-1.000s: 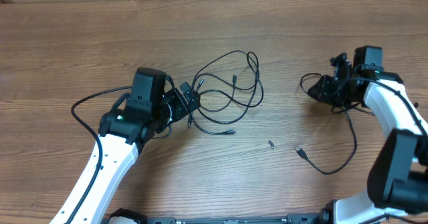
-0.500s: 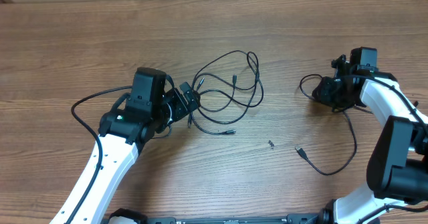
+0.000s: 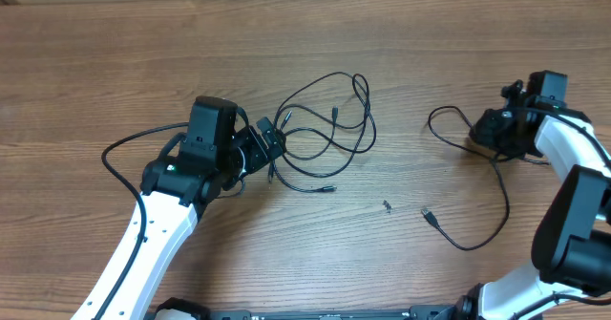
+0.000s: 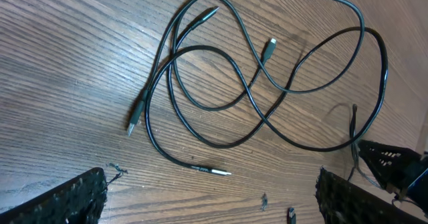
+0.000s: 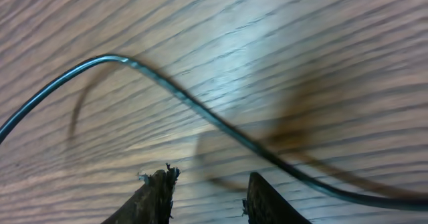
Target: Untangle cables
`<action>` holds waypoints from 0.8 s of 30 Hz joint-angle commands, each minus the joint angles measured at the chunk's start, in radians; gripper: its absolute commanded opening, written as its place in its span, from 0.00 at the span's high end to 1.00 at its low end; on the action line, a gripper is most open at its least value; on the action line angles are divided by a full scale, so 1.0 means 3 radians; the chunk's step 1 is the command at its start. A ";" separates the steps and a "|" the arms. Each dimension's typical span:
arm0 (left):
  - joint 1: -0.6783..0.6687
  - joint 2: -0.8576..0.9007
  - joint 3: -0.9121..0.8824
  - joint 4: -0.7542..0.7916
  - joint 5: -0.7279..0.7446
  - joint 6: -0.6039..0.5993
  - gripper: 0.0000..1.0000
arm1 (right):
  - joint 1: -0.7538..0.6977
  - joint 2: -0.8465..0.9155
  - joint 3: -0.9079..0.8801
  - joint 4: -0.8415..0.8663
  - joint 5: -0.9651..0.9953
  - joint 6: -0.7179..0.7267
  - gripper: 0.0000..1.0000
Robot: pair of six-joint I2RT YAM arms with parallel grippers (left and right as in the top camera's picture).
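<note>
Black cables (image 3: 325, 134) lie looped ahead of my left pincer (image 4: 214, 200) — gaping, empty. My right pincer (image 5: 210, 184) is narrowly parted, one strand (image 5: 200, 110) crossing beyond its tips; pinching two strands together could cinch the tangle.

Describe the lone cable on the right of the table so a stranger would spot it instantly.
On the wooden table, look to the right gripper near the right edge. A thin black cable passes it, bulging left above and trailing down to a small plug. Unlike the tangle by the left gripper, it is one strand lying alone.
</note>
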 commanded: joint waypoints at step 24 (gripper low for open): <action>-0.0020 -0.0019 0.0031 0.0001 -0.0031 0.0013 0.00 | 0.0278 -0.0193 0.0253 -0.0033 -0.1553 -0.0244 0.81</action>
